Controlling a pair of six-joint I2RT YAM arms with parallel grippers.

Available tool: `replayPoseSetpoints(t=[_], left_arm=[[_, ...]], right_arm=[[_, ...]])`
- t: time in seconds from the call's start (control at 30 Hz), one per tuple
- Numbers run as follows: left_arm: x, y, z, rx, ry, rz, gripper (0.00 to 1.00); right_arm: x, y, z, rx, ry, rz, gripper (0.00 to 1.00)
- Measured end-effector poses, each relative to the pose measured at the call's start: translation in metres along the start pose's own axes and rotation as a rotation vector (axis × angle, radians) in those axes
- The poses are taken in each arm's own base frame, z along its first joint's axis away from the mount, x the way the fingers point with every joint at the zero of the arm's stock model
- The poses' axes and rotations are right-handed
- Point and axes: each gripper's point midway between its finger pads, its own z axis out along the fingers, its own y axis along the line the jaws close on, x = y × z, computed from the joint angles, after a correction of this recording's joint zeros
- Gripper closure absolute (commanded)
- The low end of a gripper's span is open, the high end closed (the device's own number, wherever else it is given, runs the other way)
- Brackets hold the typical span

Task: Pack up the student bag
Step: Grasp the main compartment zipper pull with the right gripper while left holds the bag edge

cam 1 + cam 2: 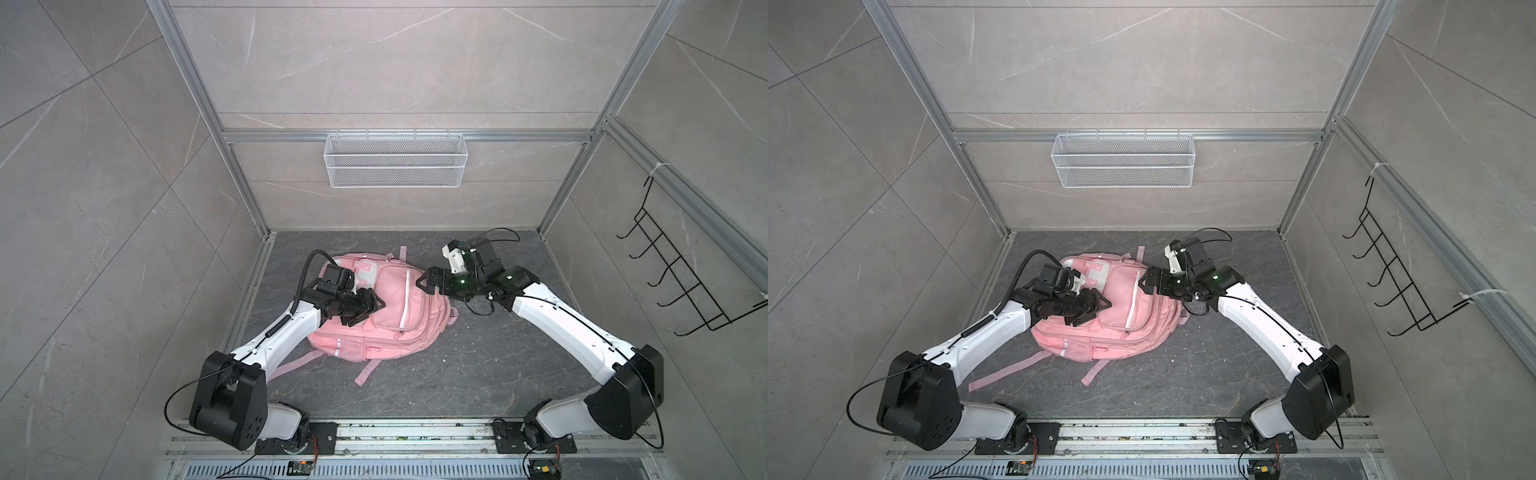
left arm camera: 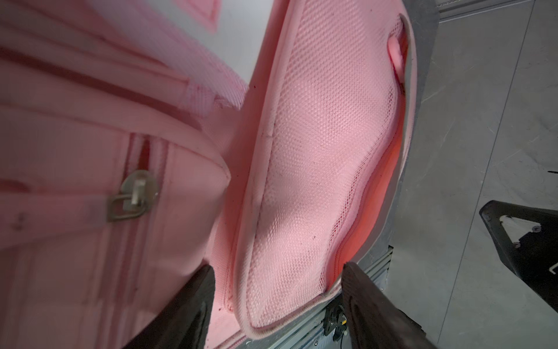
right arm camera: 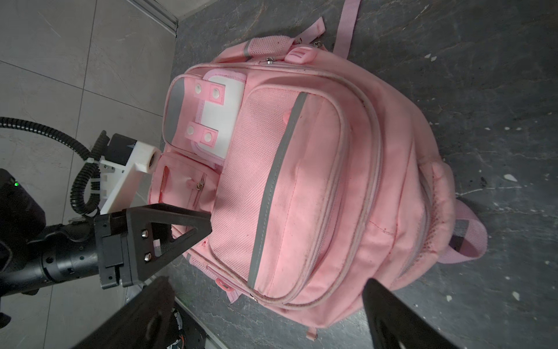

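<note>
- The bag (image 1: 415, 324) is laid flat on the dark marbled floor (image 1: 478, 365), between tiled walls (image 1: 104, 187).
- A mesh basket (image 1: 395, 166) is hung behind.
- The left gripper (image 1: 368, 311) is spread over the bag, the right gripper (image 1: 428, 282) at its edge.

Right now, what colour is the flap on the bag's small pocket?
White flap, with pink tabs; right wrist view shows it best.

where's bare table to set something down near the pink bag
Free: the dark grey stone tabletop between the pink fabric backpack and the metal front rail, right of its trailing straps. A thin strip along the back wall. Crowded: over the backpack, where the left arm and right arm reach.
</note>
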Motion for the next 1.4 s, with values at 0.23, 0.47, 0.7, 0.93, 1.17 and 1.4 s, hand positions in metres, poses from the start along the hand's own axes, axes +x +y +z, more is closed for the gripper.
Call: replayPoseSetpoints(t=[0.23,0.47,0.7,0.93,1.17,1.4], left_arm=[[-0.005,0.008,0.019,-0.015,0.018,-0.018,0.61],[-0.01,0.01,0.03,-0.009,0.02,-0.037,1.0],[-0.01,0.005,0.03,0.016,0.023,-0.04,1.0],[-0.014,-0.007,0.027,0.064,0.013,-0.099,1.0],[-0.024,-0.02,0.026,0.115,-0.021,-0.169,1.0],[-0.027,-0.023,0.026,0.131,-0.03,-0.204,1.0]], right_arm=[[0.016,-0.013,0.009,0.032,0.037,0.017,0.0],[0.026,-0.022,0.015,0.055,0.061,0.022,0.02],[0.076,-0.007,0.027,0.066,0.18,-0.123,0.11],[0.132,0.002,0.057,0.108,0.332,-0.259,0.36],[0.129,-0.006,0.077,0.145,0.315,-0.192,0.4],[0.115,0.0,0.084,0.125,0.251,-0.149,0.48]])
